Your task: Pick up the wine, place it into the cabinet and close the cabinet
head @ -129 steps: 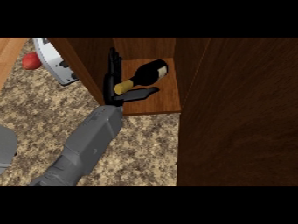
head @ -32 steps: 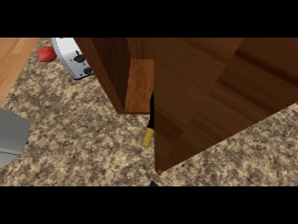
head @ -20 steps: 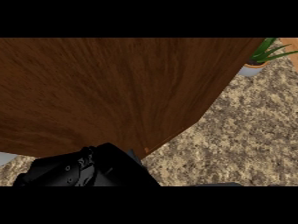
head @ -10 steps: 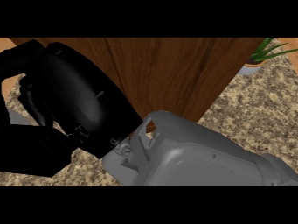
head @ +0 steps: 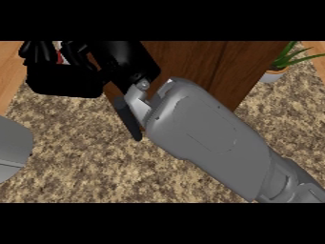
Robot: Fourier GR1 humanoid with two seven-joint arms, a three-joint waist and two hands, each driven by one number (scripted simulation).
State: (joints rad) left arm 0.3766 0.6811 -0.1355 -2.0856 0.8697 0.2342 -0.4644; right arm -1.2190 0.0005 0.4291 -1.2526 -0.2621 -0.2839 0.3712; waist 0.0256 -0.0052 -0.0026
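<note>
Cabinet [head: 214,66] doors look shut, contents hidden; right robot hand [head: 87,62] before them, grip unclear.

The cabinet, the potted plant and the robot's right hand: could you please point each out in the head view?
cabinet [head: 207,62]: head view, on its brown wooden front.
potted plant [head: 286,58]: head view, on its green leaves.
right hand [head: 87,66]: head view, on the black palm.
</note>
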